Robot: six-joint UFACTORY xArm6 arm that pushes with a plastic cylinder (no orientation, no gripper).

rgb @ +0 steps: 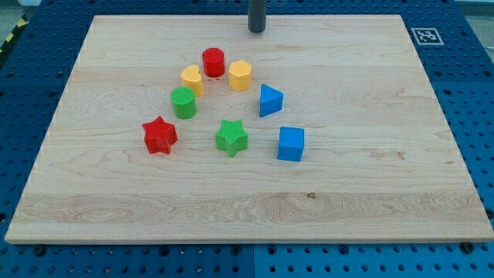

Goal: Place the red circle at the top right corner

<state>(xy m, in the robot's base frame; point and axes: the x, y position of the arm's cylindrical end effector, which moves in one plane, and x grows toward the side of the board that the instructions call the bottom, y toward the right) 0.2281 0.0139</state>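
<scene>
The red circle (214, 62) stands on the wooden board (370, 154) a little left of centre, toward the view's top. My tip (257, 30) is near the board's top edge, up and to the right of the red circle, apart from it. A yellow hexagon block (240, 75) sits just right of the red circle and a yellow rounded block (192, 79) just left of it and lower.
A green cylinder (184, 103), a red star (160, 136), a green star (231, 137), a blue triangular block (270, 100) and a blue cube (291, 144) lie below. A black-and-white marker (425, 35) is at the board's top right corner.
</scene>
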